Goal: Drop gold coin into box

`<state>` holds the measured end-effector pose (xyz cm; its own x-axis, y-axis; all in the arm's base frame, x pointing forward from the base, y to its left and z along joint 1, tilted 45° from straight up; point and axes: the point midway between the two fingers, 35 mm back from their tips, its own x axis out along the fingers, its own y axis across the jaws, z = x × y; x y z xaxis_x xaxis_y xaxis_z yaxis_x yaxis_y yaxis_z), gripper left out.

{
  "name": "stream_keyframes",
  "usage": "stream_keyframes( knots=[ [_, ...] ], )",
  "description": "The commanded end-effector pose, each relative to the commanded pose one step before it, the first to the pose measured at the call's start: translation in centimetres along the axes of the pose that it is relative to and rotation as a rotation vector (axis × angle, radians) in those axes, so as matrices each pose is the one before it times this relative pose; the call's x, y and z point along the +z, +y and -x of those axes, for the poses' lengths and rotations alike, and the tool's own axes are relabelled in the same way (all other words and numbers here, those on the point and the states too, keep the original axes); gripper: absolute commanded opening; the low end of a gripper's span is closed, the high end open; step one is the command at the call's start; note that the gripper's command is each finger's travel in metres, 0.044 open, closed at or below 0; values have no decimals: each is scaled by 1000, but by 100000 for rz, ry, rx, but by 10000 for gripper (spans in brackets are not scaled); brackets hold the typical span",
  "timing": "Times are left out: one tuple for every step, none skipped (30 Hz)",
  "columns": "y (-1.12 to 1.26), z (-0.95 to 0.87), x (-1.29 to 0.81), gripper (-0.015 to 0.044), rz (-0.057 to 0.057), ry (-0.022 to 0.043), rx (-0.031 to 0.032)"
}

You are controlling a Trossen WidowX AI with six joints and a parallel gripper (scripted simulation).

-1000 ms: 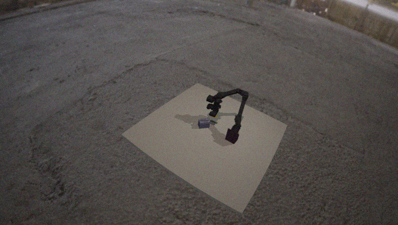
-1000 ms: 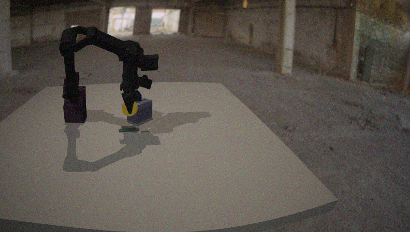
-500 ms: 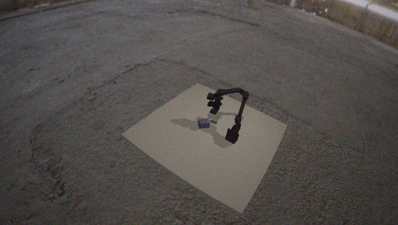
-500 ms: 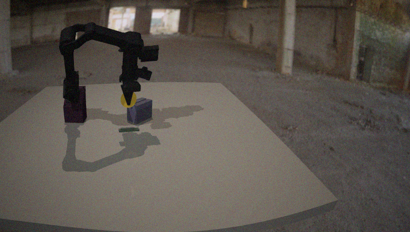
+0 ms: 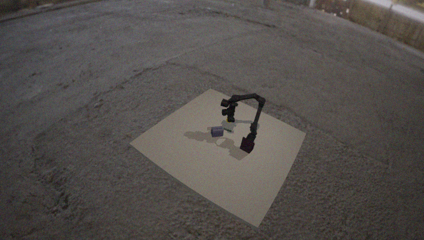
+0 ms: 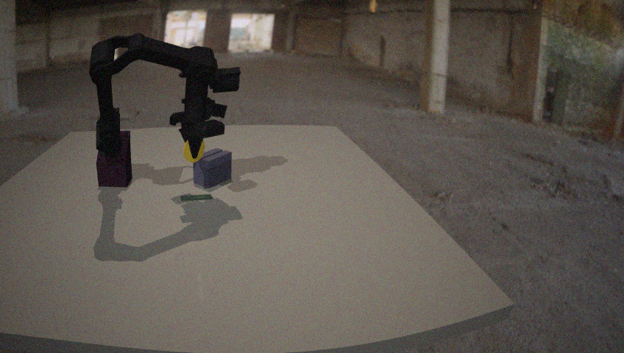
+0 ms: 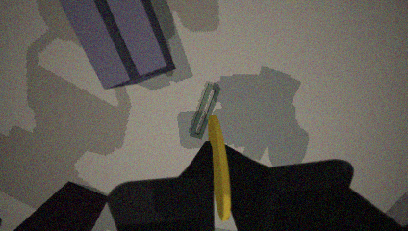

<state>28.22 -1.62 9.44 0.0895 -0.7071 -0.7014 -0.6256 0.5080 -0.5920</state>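
Above the mat point(image 6: 306, 245), well off its surface, gripper point(image 6: 193, 146) is clenched on coin point(image 6: 193, 154); coin hangs edge-down from the fingertips, lower arc showing. Holder point(image 6: 196, 197) sits vacant on mat below. Box point(image 6: 213, 167) just beside coin in exterior view; wrist view puts it off to upper left, slot point(image 7: 120, 40) running at an angle to coin's edge.

Risks (judgement):
- yaw mismatch btw coin & slot → coin lands on lid, not in.
- slot barely wider than coin, so small lateral error → jam or bounce.
- grip across coin's middle → coin may pivot during transit.
- release too high → tips flat.
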Motion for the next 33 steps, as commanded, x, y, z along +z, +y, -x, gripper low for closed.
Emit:
stream_keyframes(
  knots=[
    [277,-2,-127,0,15041,91,610],
    [38,3,-11,0,3379,1,2],
    [38,3,-10,0,3373,1,2],
    [31,2,-7,0,2724,1,1],
    [19,1,-4,0,1635,1,1],
    [6,0,-1,0,545,0,0],
    [0,0,0,0,0,0,0],
    [0,0,0,0,0,0,0],
    [0,0,0,0,0,0,0],
    [0,0,0,0,0,0,0],
    [0,0,0,0,0,0,0],
    [0,0,0,0,0,0,0],
    [3,3,40,0,1,-8,3],
    [10,8,119,0,2,-23,10],
    [18,14,199,0,3,-38,16],
    [24,16,241,0,4,-45,19],
    [26,16,242,0,3,-43,18],
    [29,15,242,0,3,-42,18],
    [31,14,242,0,3,-40,17],
    [33,14,242,0,3,-39,17],
    [35,13,243,0,2,-37,16],
    [38,13,243,0,2,-36,16],
    [40,12,243,0,1,-34,15],
    [43,11,244,0,1,-33,14],
    [45,11,244,0,0,-31,14],
    [47,10,244,0,0,-30,13],
    [49,9,244,0,0,-29,13],
    [52,9,244,0,0,-27,12],
    [54,8,244,0,-1,-26,11],
    [56,7,244,0,-1,-24,11],
    [59,7,244,0,-1,-23,10],
    [61,6,244,0,-1,-22,10],
    [68,4,224,0,-113,-78,89]
  ],
)
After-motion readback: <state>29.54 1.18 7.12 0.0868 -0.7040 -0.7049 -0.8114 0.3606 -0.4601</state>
